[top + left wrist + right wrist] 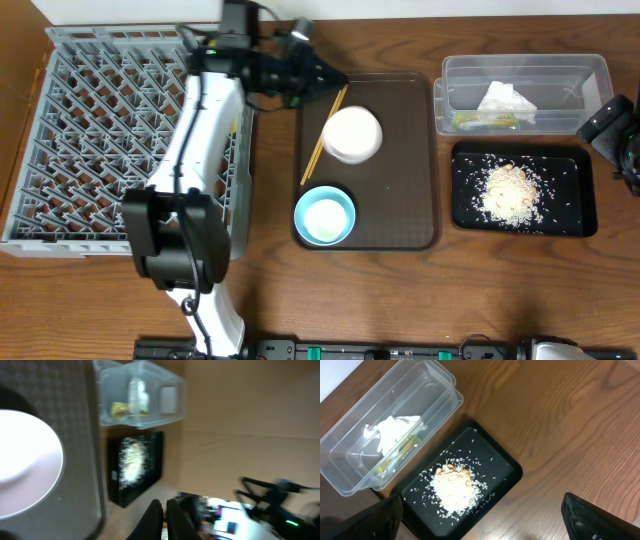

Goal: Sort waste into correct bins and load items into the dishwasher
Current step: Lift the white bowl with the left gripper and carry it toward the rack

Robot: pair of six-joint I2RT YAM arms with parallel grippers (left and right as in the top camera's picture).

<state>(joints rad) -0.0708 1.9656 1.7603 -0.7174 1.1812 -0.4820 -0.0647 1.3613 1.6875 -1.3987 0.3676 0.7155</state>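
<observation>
The grey dish rack (pixel 100 130) fills the left. A white bowl (pixel 352 134) lies upside down on the brown serving tray (pixel 400 150), with wooden chopsticks (pixel 323 135) and a light blue bowl (pixel 325 216). My left gripper (pixel 328 76) is shut and hovers at the tray's far edge near the chopsticks' top end; nothing shows between its fingers (pixel 164 510). The clear tub (pixel 590 70) holds white paper (pixel 505 100) and a green wrapper (pixel 485 121). The black tray (pixel 575 215) holds rice scraps (pixel 512 192). My right gripper (pixel 480 515) is open above that tray's corner. The yellow plate and cream cup are out of view.
The right arm (pixel 615 125) sits at the table's right edge beside the clear tub. In the right wrist view the tub (pixel 440 380) and black tray (pixel 500 465) lie side by side on wood. The left wrist view is blurred.
</observation>
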